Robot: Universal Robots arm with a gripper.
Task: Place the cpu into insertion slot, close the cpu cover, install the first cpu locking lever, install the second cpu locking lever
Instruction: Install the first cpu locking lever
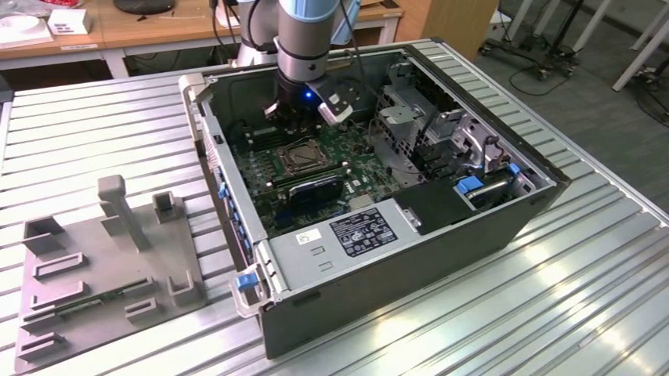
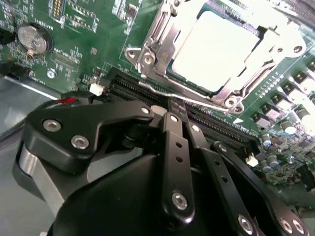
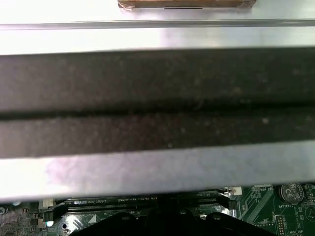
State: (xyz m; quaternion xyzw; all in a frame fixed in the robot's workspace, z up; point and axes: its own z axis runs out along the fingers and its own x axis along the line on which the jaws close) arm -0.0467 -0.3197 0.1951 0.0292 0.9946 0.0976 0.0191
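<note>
Claw (image 2: pixel 170 109) closest: black links, fingers clenched together, nothing seen between them. Tips sit just beside a locking lever (image 2: pixel 187 97), a thin wire running crosswise along the near edge of the insertion slot (image 1: pixel 296 158). Cpu (image 2: pixel 216 46) is seated there, with the cpu cover (image 2: pixel 160 34) down around it. Cannot tell if the lever is latched. Memory slots (image 2: pixel 221 129) lie under the tips. Case (image 1: pixel 418 258) walls close in, table (image 1: pixel 544 313) beneath.
</note>
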